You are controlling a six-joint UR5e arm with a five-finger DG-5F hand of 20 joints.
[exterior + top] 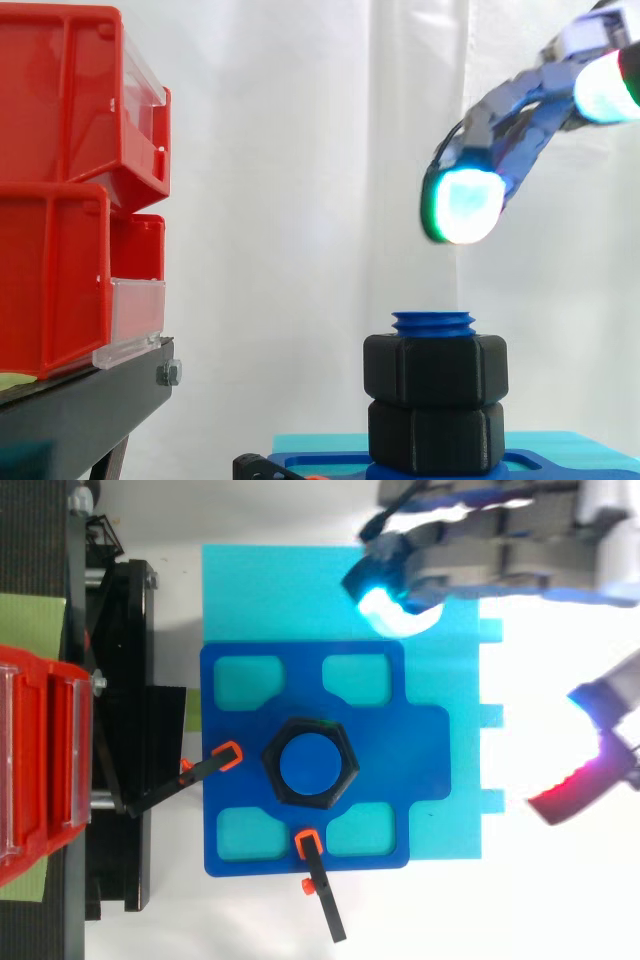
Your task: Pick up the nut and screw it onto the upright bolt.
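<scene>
Two black hex nuts sit stacked on the upright blue bolt [433, 321]; the upper nut [435, 369] is just below the bolt's threaded top. From above, the nut [309, 763] rings the bolt's blue end [308, 762] at the middle of the dark blue fixture plate [375, 730]. My hand [520, 120] hangs up and to the right of the bolt, apart from it, fingers curved and partly open with nothing between them. In the top view the hand [500, 550] reaches in from the upper right, one glowing fingertip [385, 605] over the plate's far edge.
Red bins [60, 190] are stacked on a black stand [80, 400] at the left. A light blue base [440, 680] lies under the fixture plate. Two black clamps with orange tips [225, 755] hold the plate's left and near edges.
</scene>
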